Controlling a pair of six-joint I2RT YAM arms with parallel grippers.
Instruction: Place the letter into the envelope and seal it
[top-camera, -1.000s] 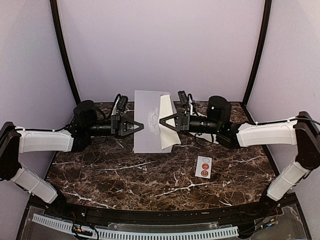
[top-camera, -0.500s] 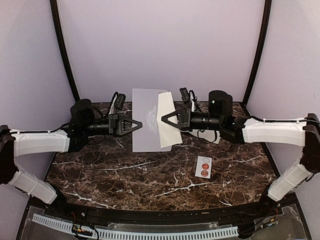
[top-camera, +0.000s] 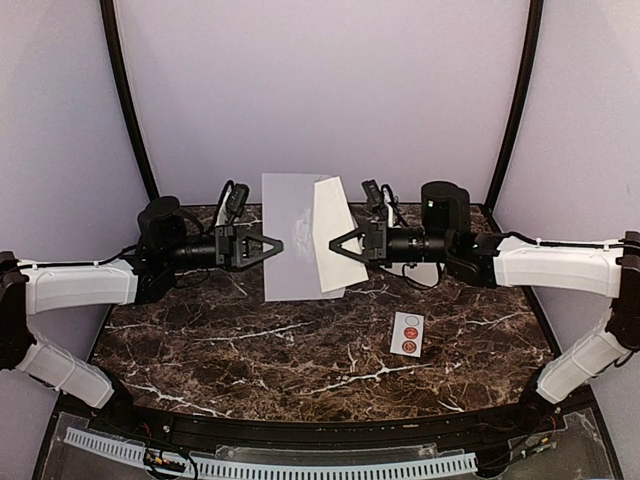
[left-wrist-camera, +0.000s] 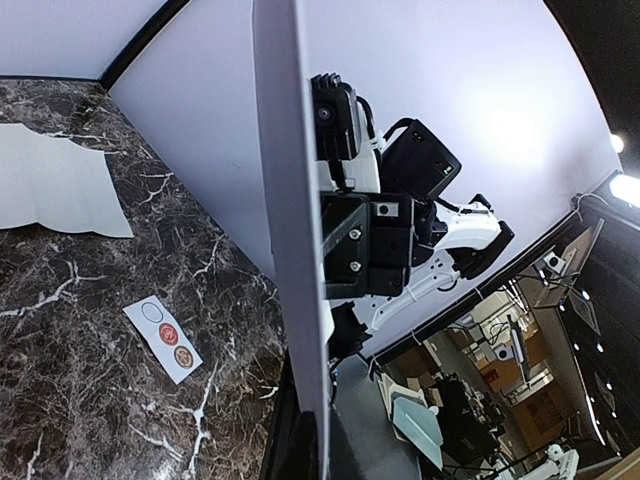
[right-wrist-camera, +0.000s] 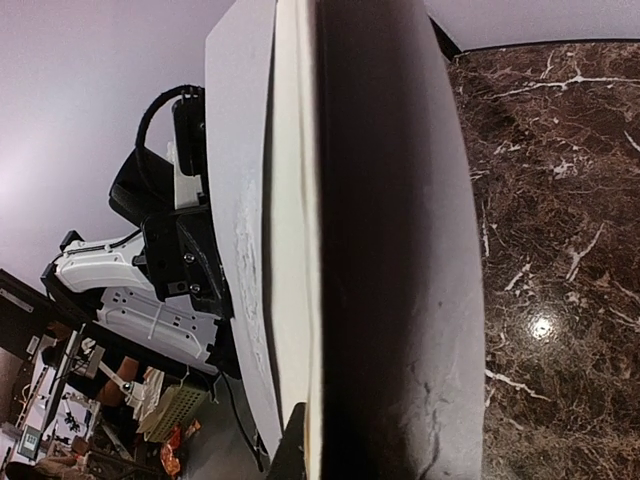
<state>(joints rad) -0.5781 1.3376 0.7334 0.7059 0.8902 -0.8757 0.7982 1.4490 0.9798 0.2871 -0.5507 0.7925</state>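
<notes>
Both arms are out over the tabletop and the envelope is up in the air between them, standing on end, well clear of the marble. From above, the left pincer is shut tight on the envelope's left edge. The right pincer is shut as well, clamped on the white panel that angles off the envelope's right side. Whether that panel is the opened flap or a separate sheet, the overhead camera does not settle.

Over to the left wrist camera: here the envelope is edge-on, a thin pale blade running up from the fingers, with the opposite arm's black wrist directly behind it. This view also shows a white sheet with a ragged edge lying flat on the marble toward the far side. From overhead that sheet is almost wholly hidden behind the right arm.

The right wrist camera shows grey paper on one side, a thin white edge in the middle and a broad shadowed face on the other, all converging at its fingers.

The sticker strip lies on the near right of the tabletop, with two red seals and one pale round. It is apart from everything else.
</notes>
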